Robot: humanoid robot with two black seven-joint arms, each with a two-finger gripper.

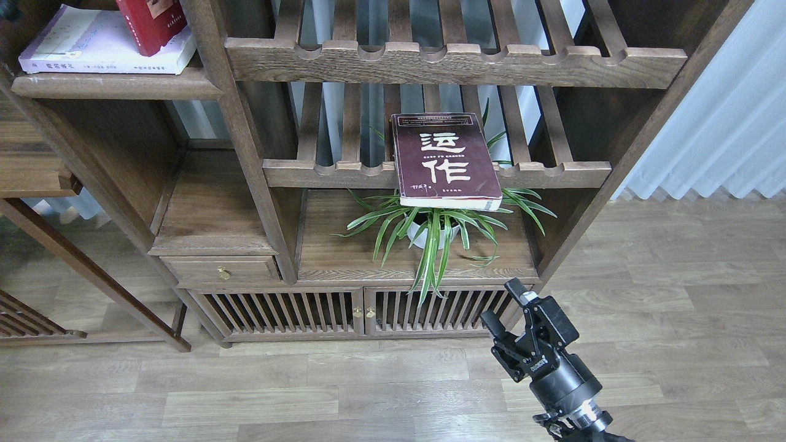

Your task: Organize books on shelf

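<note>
The dark maroon book (pixel 445 159) with large white Chinese characters lies flat on the middle slatted rack, overhanging its front rail. The white-lavender book (pixel 86 43) lies flat on the solid plank shelf (pixel 116 86) at the top left. The red book (pixel 150 21) rests on top of it, partly cut off by the frame's top edge. My right gripper (pixel 500 302) is low at the bottom right, in front of the cabinet and well below the maroon book, open and empty. My left gripper is mostly out of view, just showing at the top left corner.
A potted spider plant (pixel 433 230) stands under the maroon book. An upper slatted rack (pixel 454 61) is above it. A drawer with a brass knob (pixel 224 272) and slatted cabinet doors (pixel 356 313) are below. White curtain (pixel 724 123) hangs at the right.
</note>
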